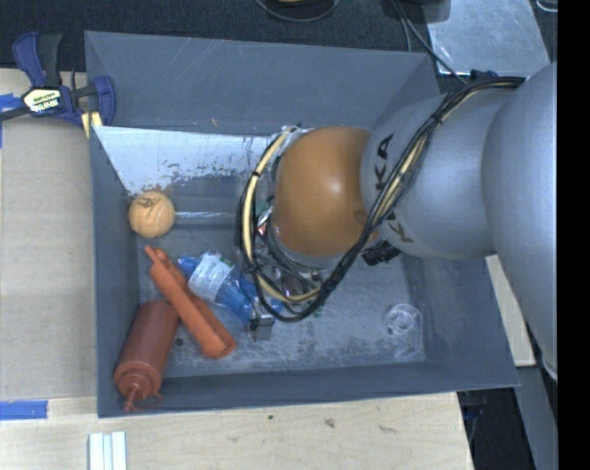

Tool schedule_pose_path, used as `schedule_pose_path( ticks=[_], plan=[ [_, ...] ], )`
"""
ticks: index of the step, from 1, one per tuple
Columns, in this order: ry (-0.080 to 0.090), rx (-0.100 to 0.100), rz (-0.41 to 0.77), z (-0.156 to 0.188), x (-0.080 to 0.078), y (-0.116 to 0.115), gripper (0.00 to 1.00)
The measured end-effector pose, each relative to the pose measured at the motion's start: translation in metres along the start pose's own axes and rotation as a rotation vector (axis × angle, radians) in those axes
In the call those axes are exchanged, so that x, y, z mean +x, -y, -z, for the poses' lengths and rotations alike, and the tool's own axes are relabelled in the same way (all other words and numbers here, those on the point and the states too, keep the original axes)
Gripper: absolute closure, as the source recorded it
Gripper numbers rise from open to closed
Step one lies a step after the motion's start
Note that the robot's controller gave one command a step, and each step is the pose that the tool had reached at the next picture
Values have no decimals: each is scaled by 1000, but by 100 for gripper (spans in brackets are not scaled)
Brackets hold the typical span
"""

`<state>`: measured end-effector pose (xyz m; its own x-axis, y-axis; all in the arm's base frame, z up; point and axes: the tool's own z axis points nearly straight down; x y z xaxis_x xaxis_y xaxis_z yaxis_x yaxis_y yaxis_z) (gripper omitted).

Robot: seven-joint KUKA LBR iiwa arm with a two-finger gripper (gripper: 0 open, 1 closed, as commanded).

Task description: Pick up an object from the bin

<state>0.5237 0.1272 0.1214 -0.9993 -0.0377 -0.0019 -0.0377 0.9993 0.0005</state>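
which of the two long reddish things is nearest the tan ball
The orange carrot: slimmer, its tip ends just below the ball; the darker brown bottle lies farther off, in the corner.

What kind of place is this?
Probably a robotics lab grasping rig: a KUKA arm reaches into a grey bin holding a ball, an orange carrot and a brown bottle.

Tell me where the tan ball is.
In the camera view, the tan ball lies in the left part of the bin, close to the back wall and just above the upper end of the orange carrot.
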Motion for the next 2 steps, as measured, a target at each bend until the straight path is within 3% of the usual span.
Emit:
schedule_pose_path(
  ticks=[1, 2],
  plan=[
    [10, -4, -297, -40, -62, 46, 0],
    [16, -2, 239, -46, -74, 34, 100]
  ],
)
